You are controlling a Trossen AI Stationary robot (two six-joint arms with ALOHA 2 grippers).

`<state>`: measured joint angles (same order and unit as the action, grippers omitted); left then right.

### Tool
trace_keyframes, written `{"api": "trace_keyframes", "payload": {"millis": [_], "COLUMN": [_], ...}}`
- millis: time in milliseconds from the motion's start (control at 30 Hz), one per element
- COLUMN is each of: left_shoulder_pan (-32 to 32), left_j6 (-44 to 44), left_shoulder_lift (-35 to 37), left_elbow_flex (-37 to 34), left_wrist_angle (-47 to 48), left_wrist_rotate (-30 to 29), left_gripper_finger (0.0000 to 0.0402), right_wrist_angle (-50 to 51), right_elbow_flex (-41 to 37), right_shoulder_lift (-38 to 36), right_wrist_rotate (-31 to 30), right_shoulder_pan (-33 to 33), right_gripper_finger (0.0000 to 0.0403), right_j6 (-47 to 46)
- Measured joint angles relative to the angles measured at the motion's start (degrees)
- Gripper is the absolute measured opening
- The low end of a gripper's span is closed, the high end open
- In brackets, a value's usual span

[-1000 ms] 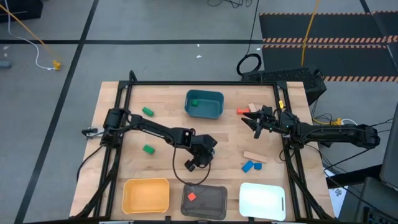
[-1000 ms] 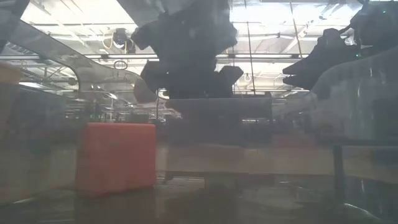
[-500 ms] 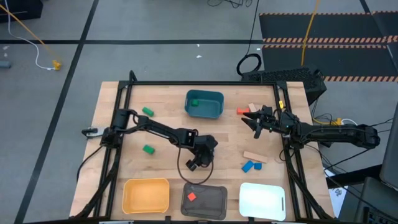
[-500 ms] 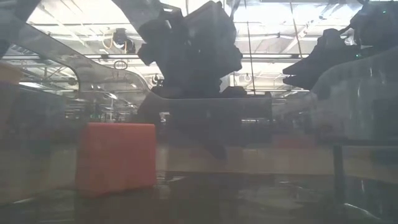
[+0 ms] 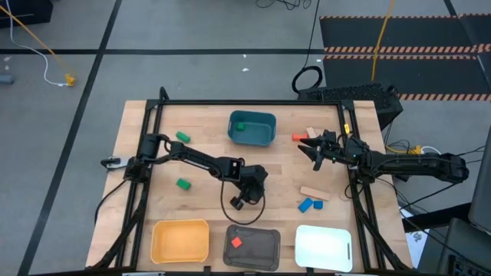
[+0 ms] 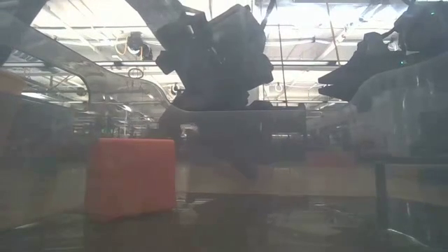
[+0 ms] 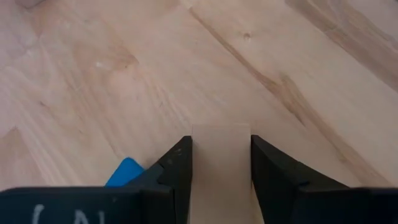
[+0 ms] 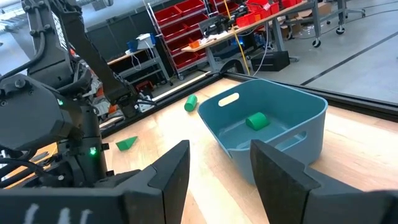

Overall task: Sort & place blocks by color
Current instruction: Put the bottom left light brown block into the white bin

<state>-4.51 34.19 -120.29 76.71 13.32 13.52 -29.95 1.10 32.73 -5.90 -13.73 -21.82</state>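
My left gripper [image 5: 239, 201] stands over the middle of the table, just beyond the grey tray [image 5: 265, 249], and is shut on a plain tan block [image 7: 221, 155]. A blue piece [image 7: 127, 171] shows beside one finger. My right gripper [image 5: 309, 153] hovers open at the table's right, next to a red block [image 5: 298, 136] and a tan block [image 5: 311, 132], touching neither. Two green blocks [image 5: 182, 137] [image 5: 182, 183] lie on the left. A tan bar [image 5: 313, 192] and two blue blocks [image 5: 307, 204] lie on the right. One red block [image 5: 236, 241] sits in the grey tray. My left gripper pinches the tan block between its two fingers, one finger [image 7: 180, 162] on each long side [image 7: 198, 158], lying along the block. The fingers slant down at the table from above. The block's free end [image 7: 221, 129] juts past the fingertips; I cannot tell whether it touches the table.
The teal tray [image 5: 265, 138] at the far middle holds one green block [image 8: 256, 120]. The yellow tray [image 5: 180, 239] and the white tray [image 5: 324, 245] flank the grey one along the near edge. Bare wood [image 5: 207, 203] lies between the left green blocks and my left gripper.
My left gripper has tipped over and come down a little above the middle of the table, and has closed on the tan block. My right arm has kept still.
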Motion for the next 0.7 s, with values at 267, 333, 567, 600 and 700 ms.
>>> {"api": "trace_keyframes", "payload": {"millis": [267, 333, 567, 600, 700], "left_shoulder_pan": [-0.11, -0.11, -0.11, -0.11, -0.11], "left_j6": [-7.34, -7.68, -10.43, -11.67, -16.82], "left_shoulder_lift": [0.04, 0.12, 0.31, 0.31, 0.36], "left_elbow_flex": [1.93, 3.81, 11.44, 12.35, 14.36], "left_wrist_angle": [1.32, 1.51, 3.19, 2.91, 0.89], "left_wrist_rotate": [-0.51, -0.49, -0.14, -0.12, -0.03], "left_gripper_finger": [0.0131, 0.0131, 0.0131, 0.0131, 0.0131], "right_wrist_angle": [-0.01, -0.01, 0.01, 0.00, 0.01], "right_elbow_flex": [-0.01, 0.00, -0.02, -0.01, -0.01], "right_shoulder_lift": [0.00, 0.00, 0.02, 0.00, 0.01], "right_wrist_rotate": [-0.01, -0.01, -0.01, 0.00, 0.00], "right_shoulder_pan": [0.00, 0.00, -0.01, 0.01, 0.00], "right_gripper_finger": [0.0160, 0.0160, 0.0160, 0.0160, 0.0160], "right_j6": [0.01, 0.02, 0.02, 0.01, 0.02]}}
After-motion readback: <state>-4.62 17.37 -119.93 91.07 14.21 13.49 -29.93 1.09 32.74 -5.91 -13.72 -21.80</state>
